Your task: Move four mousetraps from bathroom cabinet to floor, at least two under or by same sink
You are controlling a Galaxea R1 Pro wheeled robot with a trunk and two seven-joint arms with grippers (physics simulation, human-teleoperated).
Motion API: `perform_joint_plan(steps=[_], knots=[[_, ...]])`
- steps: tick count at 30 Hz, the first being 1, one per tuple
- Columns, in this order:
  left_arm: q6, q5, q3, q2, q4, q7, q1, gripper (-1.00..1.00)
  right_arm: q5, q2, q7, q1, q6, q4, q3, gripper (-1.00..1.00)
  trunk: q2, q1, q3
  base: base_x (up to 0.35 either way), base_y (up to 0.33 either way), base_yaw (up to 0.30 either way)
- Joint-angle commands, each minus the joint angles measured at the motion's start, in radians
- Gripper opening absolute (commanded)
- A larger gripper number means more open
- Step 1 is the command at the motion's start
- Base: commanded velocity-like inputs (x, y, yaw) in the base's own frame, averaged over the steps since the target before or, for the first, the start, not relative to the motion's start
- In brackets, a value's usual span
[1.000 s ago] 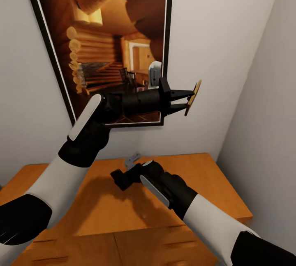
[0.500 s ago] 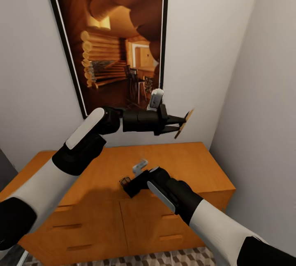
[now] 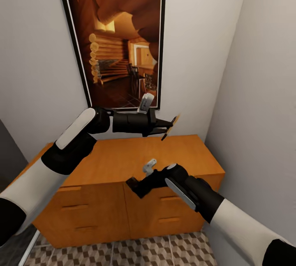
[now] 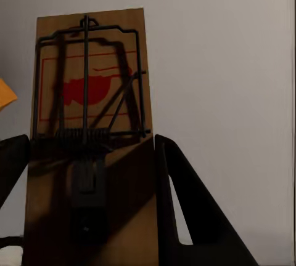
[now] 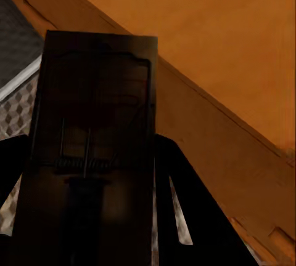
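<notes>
My left gripper (image 3: 163,126) is shut on a tan mousetrap (image 3: 170,127), held edge-on in the air above the orange-brown cabinet (image 3: 107,161). In the left wrist view that mousetrap (image 4: 92,93) shows its wire spring and red print against the white wall, with a dark finger (image 4: 185,198) beside it. Lower down, my right gripper (image 3: 137,185) is shut on a second mousetrap (image 3: 131,182) in front of the cabinet's top edge. The right wrist view has this mousetrap (image 5: 92,130) in shadow, over the cabinet (image 5: 234,63) and the cube-patterned bathroom floor (image 5: 18,112).
The cabinet stands in a corner, with a white wall (image 3: 263,93) close on the right and a framed picture (image 3: 119,40) on the wall behind it. Its drawer fronts (image 3: 78,212) face me. Patterned floor tiles (image 3: 123,253) lie in front; a dark grey strip (image 3: 8,147) is at the left.
The whole view has drawn back from the cabinet, so its drawer fronts and the floor tiles have come into sight. Both grippers still hold their mousetraps.
</notes>
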Motion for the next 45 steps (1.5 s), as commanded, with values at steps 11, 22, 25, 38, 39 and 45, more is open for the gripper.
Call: perform_joint_plan(steps=[11, 22, 25, 38, 39, 45], knots=[[0.015, 0.001, 0.03, 0.008, 0.002, 0.01, -0.007, -1.0, -0.004, -0.143, 0.279, -0.001, 0.007, -0.171, -0.023, -1.0, -0.001, 0.0, -0.001, -0.184, 0.0, 0.0], [0.129, -0.163, 0.023, 0.017, 0.005, 0.01, -0.006, -1.0, -0.003, -0.26, 0.617, -0.001, 0.033, -0.182, -0.173, -1.0, -0.001, 0.0, -0.001, -0.161, 0.0, 0.0], [0.132, -0.209, 0.01, 0.024, 0.006, 0.011, -0.005, -1.0, -0.002, -0.276, 0.683, -0.001, 0.034, -0.181, -0.192, -1.0, -0.001, 0.0, -0.001, -0.153, 0.0, 0.0], [0.138, -0.398, -0.236, 0.043, 0.01, 0.024, -0.003, -1.0, -0.002, -0.283, 0.721, -0.001, 0.034, -0.173, -0.201, -1.0, -0.001, 0.0, -0.001, -0.046, 0.0, 0.0], [0.139, -0.398, -0.244, 0.057, 0.009, 0.028, -0.002, -1.0, -0.002, -0.283, 0.721, -0.001, 0.034, -0.173, -0.201, -1.0, -0.001, 0.0, -0.001, -0.002, 0.0, 0.0], [0.141, -0.397, -0.33, 0.125, 0.005, 0.034, -0.001, -1.0, -0.002, -0.281, 0.717, -0.001, 0.034, -0.171, -0.201, -1.0, -0.001, 0.0, -0.001, 0.0, 0.0, 0.0]])
